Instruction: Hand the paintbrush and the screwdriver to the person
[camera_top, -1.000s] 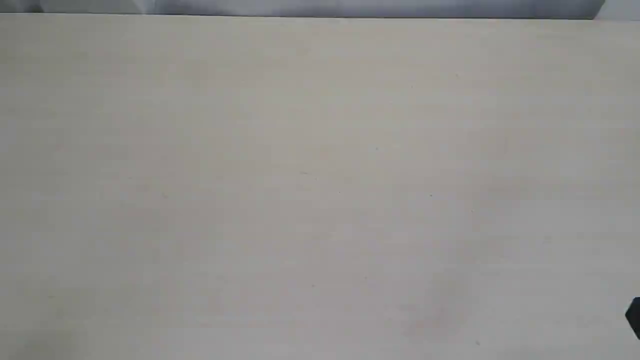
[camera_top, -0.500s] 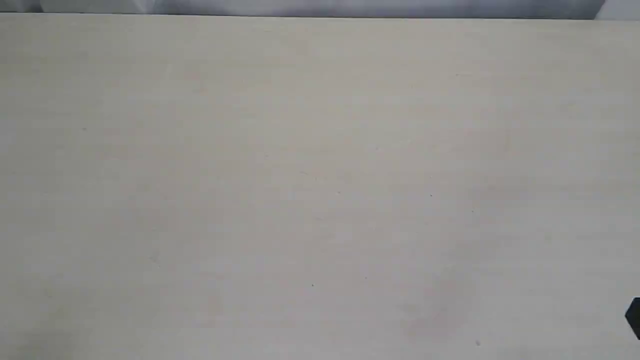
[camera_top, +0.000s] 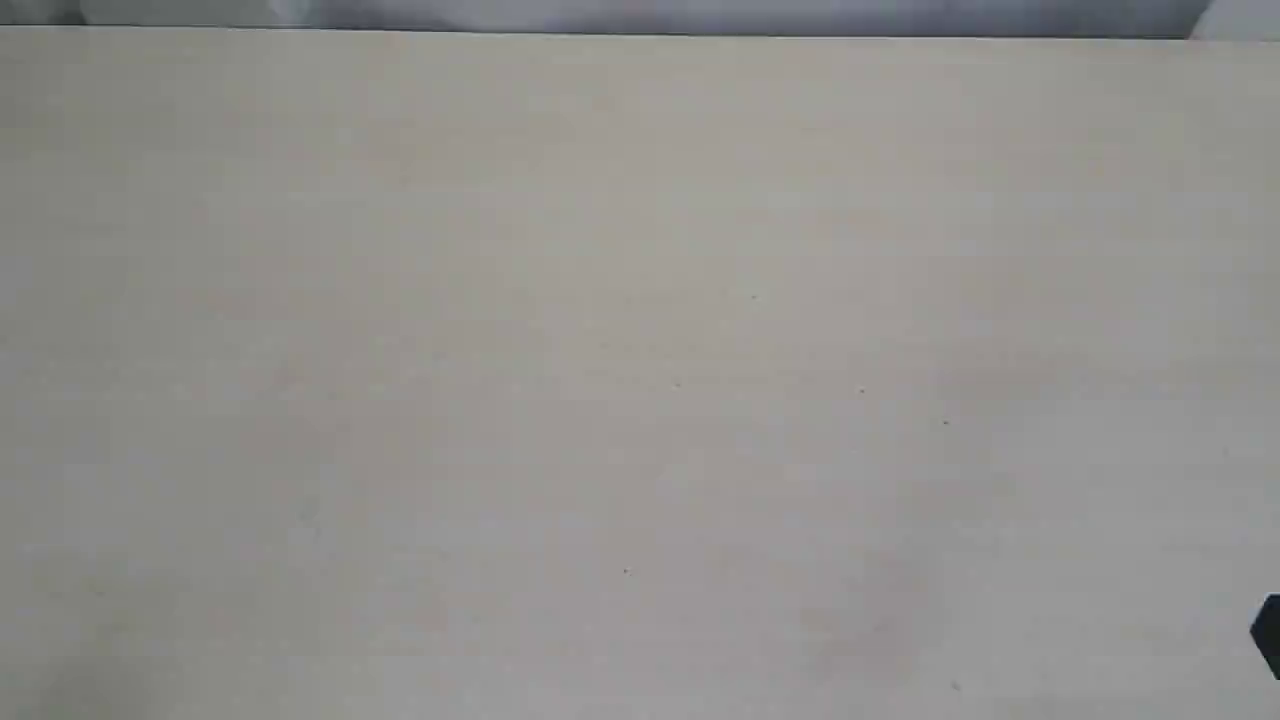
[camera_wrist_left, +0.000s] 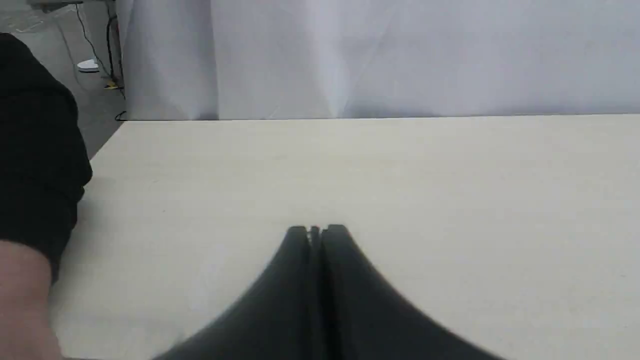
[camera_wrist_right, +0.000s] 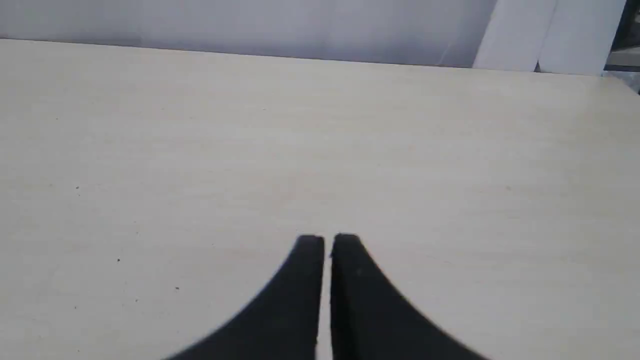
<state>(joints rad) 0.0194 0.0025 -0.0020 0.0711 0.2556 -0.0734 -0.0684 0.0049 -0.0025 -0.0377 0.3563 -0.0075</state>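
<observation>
Looking down in the exterior view, we've got the pale worktop (camera_top: 640, 360) filling nearly the whole frame, with a thin strip of white curtain (camera_top: 640, 15) along the top edge. Low at the right edge a small black shape (camera_top: 1268, 635) pokes in, and I can't tell what it belongs to.

Over to the left wrist view: the left end effector (camera_wrist_left: 315, 231) hangs well above the worktop with its two dark fingers pressed together, only a hairline seam between them and nothing pinched. And there's the person (camera_wrist_left: 30, 150), a dark sleeve with a patch of bare skin past the cuff, over the side edge of the worktop and well apart from those fingertips. The skin is blurred, so I can't say how the hand is posed. Beyond the far edge hangs the white curtain, and beside it there's a bit of grey floor with cables (camera_wrist_left: 95, 55).

Now the right wrist view: the right end effector (camera_wrist_right: 327, 240) is closed down too, with a thin sliver of worktop showing between its fingers and nothing gripped. White panels (camera_wrist_right: 550, 35) stand past the far corner.

As for the paintbrush and the screwdriver, I can't tell where they are from any of these three views.
</observation>
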